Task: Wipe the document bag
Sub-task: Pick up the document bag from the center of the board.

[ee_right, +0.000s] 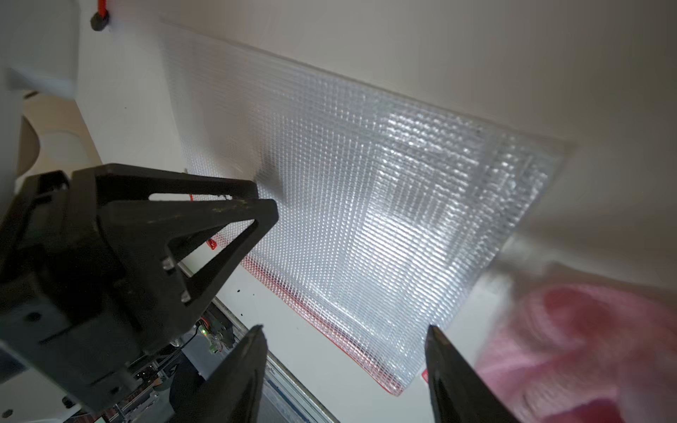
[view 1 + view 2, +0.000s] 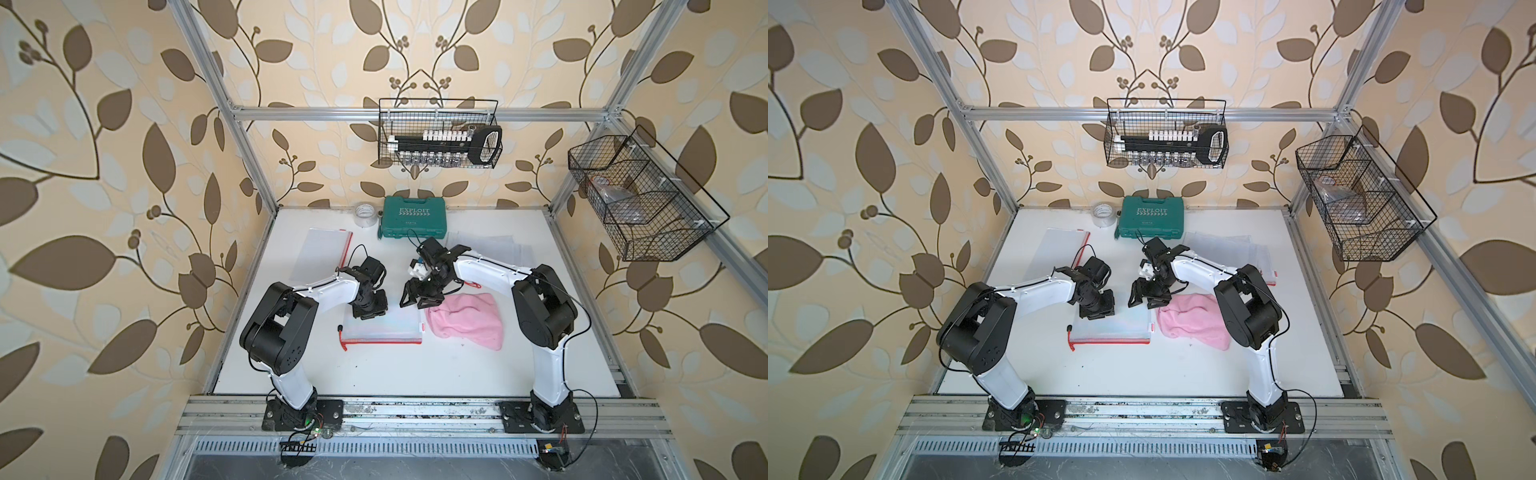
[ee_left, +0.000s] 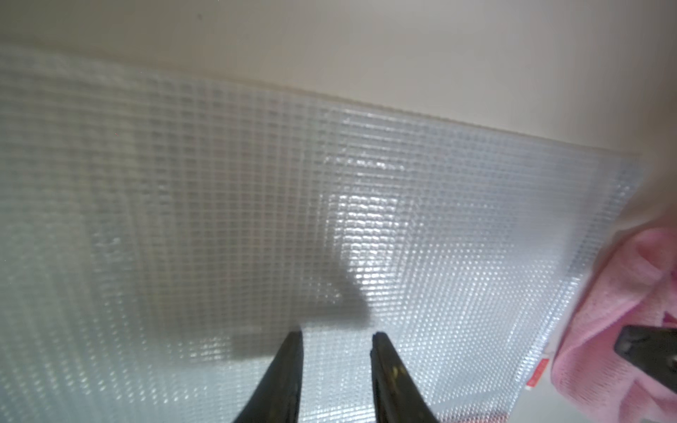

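Two hands (image 2: 370,312) (image 2: 418,301), one pink cloth (image 2: 468,323), central document bag (image 2: 390,331)

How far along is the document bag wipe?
Done: document bag lies flat; left gripper sits low over its middle, fingers apart, gripping nothing. In hand: right gripper hangs open at the bag-side edge of the pink cloth, cloth not gripped. Left: grab the cloth and wipe; no wiping evident yet.

A green tool case (image 2: 413,217) sits at the far edge of the white table (image 2: 374,374), a roll of clear tape (image 2: 365,215) just beside it; above them a wire basket (image 2: 438,100) hangs on the back rail, holding a black-and-white tool set. A second wire basket (image 2: 683,172) hangs on the right-hand frame; leaf-patterned wallpaper (image 2: 124,166) covers the walls.
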Action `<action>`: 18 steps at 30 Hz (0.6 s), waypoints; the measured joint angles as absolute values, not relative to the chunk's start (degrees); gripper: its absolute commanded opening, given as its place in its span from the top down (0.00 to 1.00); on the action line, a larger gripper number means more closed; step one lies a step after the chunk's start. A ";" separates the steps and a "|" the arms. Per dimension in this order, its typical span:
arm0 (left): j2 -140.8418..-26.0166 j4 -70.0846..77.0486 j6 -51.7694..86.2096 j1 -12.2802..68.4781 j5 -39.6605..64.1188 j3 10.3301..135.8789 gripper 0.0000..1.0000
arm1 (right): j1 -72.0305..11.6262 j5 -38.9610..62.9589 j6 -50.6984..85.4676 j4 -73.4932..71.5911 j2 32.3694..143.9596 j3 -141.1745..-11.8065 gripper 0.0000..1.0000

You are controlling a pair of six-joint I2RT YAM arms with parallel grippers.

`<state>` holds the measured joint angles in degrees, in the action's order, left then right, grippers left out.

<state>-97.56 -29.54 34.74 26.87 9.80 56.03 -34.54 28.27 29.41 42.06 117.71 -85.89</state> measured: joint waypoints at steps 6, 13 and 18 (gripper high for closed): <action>-96.88 -28.42 34.81 26.52 9.52 55.00 0.66 | -33.65 22.87 29.82 43.81 119.77 -86.59 0.29; -96.12 -26.89 35.00 26.13 9.91 53.74 0.66 | -33.50 25.19 30.44 43.07 121.56 -87.66 0.29; -95.44 -25.87 35.16 25.56 10.04 52.66 0.66 | -34.09 31.27 32.21 38.65 123.13 -87.83 0.29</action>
